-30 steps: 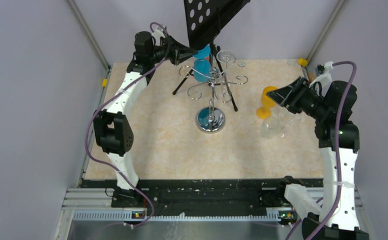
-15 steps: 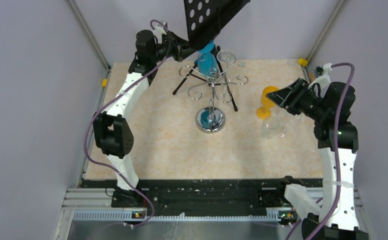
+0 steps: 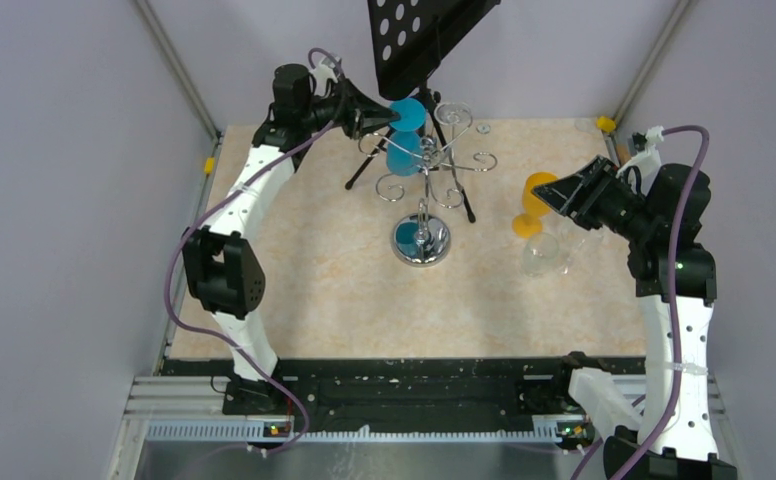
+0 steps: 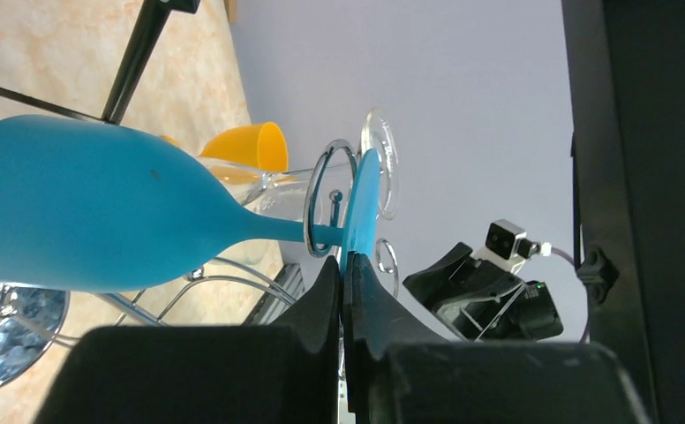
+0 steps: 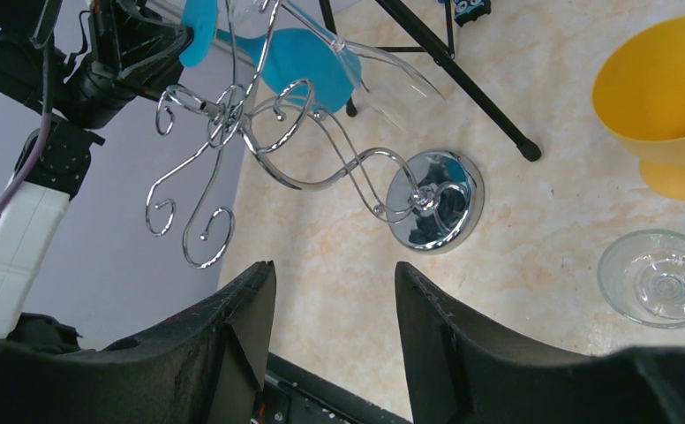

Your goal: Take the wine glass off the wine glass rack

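Looked down on a beige, marble-patterned table (image 3: pixel 314 290), flat and matt, boxed in by plain lilac-grey walls with metal posts in the corners. Noted two yellow clips at the far corners, one left (image 3: pixel 208 163) and one right (image 3: pixel 605 124).

Starting left: found the left gripper (image 3: pixel 390 113) raised at the back, its black fingers (image 4: pixel 321 296) clenched on the rim of the flat round foot of the blue wine glass (image 3: pixel 402 157). Saw that glass, opaque and smooth, hanging bowl-down with its stem threaded through a ring of the wine glass rack (image 3: pixel 434 150), so not off it yet. Made out the rack as shiny chrome wire: thin central post, scrolled curly arms on top, round mirrored base (image 3: pixel 421 241) resting on the table. Spotted a clear wine glass (image 3: pixel 452 112) hung on a neighbouring arm, its foot just beside the blue one. Saw behind both a black tripod stand (image 3: pixel 419 40) carrying a perforated plate, legs splayed on the table.

Further right: found an orange wine glass (image 3: pixel 534 195) standing on the table and a second clear glass (image 3: pixel 542 255) just in front of it. Found the right gripper (image 3: pixel 552 193) beside the orange bowl, jaws parted, grasping nothing.

Counted two arms, four glasses (one blue, one orange, two clear), one rack, one tripod stand.
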Action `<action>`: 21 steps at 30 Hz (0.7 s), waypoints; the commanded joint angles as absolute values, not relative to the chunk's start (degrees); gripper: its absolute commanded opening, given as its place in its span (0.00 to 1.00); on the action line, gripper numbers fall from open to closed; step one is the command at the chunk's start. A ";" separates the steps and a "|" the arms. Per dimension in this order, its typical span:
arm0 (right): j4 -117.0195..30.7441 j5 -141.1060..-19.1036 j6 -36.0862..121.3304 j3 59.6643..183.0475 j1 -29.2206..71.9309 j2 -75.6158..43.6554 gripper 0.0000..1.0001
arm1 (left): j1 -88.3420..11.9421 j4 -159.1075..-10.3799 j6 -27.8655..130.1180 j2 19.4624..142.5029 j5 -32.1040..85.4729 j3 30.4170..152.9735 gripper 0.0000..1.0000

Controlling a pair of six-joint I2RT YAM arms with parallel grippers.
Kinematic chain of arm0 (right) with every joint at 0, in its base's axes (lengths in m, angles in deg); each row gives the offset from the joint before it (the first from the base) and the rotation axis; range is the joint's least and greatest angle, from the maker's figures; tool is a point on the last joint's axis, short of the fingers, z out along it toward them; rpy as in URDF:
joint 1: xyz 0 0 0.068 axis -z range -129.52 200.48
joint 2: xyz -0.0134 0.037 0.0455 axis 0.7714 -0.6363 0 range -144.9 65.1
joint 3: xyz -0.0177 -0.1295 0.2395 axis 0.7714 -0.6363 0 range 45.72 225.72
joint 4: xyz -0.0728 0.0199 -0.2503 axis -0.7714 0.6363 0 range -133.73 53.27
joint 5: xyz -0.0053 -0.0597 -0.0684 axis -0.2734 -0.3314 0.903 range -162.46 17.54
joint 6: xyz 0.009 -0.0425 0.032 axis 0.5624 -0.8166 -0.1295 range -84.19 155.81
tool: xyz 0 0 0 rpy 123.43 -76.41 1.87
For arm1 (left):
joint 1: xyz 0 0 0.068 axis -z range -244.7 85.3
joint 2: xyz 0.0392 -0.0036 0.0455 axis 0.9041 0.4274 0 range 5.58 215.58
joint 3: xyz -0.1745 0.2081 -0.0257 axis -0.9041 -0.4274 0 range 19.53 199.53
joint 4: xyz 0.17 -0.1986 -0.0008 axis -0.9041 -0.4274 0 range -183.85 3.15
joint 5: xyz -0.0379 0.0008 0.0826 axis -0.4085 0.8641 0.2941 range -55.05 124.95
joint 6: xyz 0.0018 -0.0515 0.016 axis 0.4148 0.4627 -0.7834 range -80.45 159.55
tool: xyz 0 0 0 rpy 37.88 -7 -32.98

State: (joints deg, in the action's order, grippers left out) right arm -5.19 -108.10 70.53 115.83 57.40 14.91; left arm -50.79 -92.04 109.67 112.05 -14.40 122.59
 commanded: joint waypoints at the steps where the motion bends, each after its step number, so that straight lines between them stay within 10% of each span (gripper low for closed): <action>1: -6.97 -107.97 70.54 116.04 57.36 15.81 0.53 | -50.95 -95.61 103.63 107.61 -18.70 124.71 0.00; 21: -6.26 -108.05 71.01 115.44 57.38 16.84 0.53 | -51.31 -81.82 112.57 111.06 -13.53 128.58 0.00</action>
